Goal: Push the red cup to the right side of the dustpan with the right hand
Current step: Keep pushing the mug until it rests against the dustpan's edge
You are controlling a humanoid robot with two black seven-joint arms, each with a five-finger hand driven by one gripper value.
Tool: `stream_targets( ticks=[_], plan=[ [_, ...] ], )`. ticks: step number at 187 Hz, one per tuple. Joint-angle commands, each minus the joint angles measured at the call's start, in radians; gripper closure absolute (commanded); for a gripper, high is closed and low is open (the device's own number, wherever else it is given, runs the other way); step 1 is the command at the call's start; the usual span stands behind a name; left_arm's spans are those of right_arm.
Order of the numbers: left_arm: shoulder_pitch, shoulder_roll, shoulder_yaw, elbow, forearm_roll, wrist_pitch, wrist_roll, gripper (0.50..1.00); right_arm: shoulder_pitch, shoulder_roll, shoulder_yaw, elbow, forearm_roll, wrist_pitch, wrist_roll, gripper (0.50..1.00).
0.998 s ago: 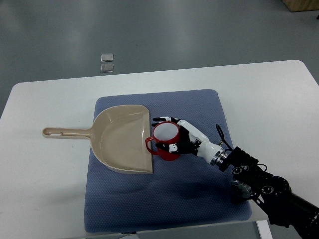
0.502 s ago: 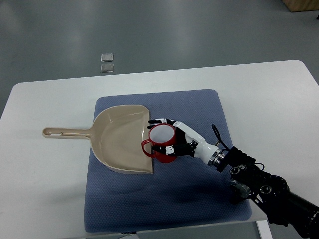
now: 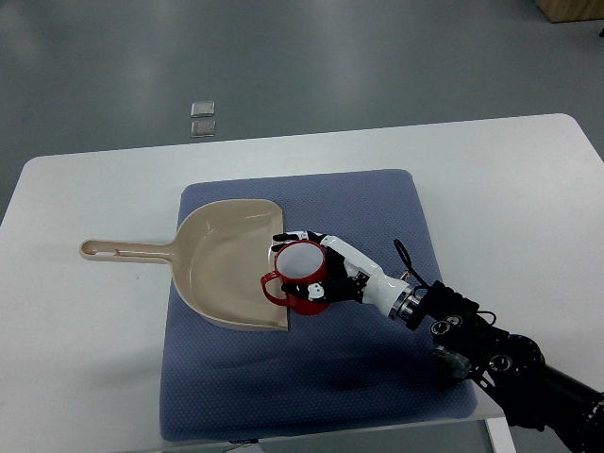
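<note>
Top view shows my right hand (image 3: 326, 276) reaching in from the lower right, and its fingers (image 3: 300, 236) are curled around the far side of the red cup (image 3: 300, 276). Some fingers are also against the near side, so the cup looks clasped and not only touched. The cup stands upright on the blue mat (image 3: 377, 208), and it is at the open right edge of the dustpan (image 3: 226, 264). The handle of the cup points left and overlaps this edge, so the cup seems to sit partly over the lip of the dustpan.

I judge the task as almost finished, maybe already a little too far: the cup is at the right side, touching the dustpan. What is left, I think, is to stop pushing, let the cup stand just beside the edge, and take the hand away without tipping it. My left hand is not visible.
</note>
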Motion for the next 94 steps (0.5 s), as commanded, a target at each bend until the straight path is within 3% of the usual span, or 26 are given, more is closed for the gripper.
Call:
stream_targets(
  ticks=[1,43,58,94],
  plan=[
    [0.0,0.0,0.0,0.0,0.0,0.0,0.0,0.5,0.0,0.0,-0.001,0.0,-0.002,-0.002,0.0,0.681],
    [0.0,0.0,0.0,0.0,0.0,0.0,0.0,0.5,0.001,0.0,0.0,0.0,0.005,-0.003,0.0,0.638],
    [0.0,0.0,0.0,0.0,0.0,0.0,0.0,0.5,0.001,0.0,0.0,0.002,0.005,-0.002,0.0,0.597],
    [0.0,0.0,0.0,0.0,0.0,0.0,0.0,0.5,0.001,0.0,-0.001,0.006,0.005,0.007,0.0,0.587]
  ],
)
